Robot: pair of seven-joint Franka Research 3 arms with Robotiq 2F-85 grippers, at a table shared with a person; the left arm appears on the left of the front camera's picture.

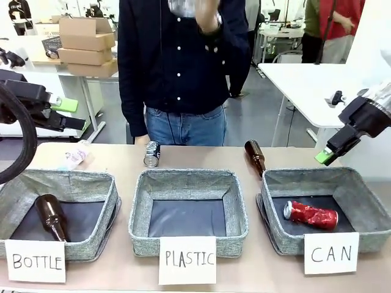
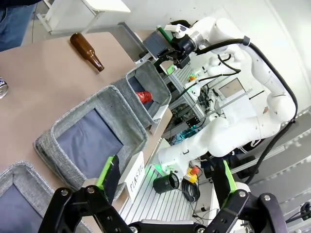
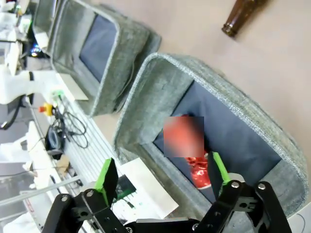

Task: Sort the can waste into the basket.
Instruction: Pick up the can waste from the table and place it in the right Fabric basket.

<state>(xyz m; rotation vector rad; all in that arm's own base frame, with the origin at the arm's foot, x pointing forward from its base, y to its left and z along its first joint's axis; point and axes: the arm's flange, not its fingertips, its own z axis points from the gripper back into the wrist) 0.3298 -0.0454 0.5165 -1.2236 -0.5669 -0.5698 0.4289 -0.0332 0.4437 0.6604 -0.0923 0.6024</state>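
- Tan table, and a person stands at its far edge, cut off at the top.
- Red can lies on its side inside the CAN basket; from the right wrist a blur patch hides half of it.
- Black and silver can sits out on the table near the person.
- Right gripper is above that basket, fingers wide apart, holding nothing.
- Left gripper is spread wide too, empty.
- Count: three baskets, two cans, two brown bottles.
- Pale crumpled object at far left, hard to make out.
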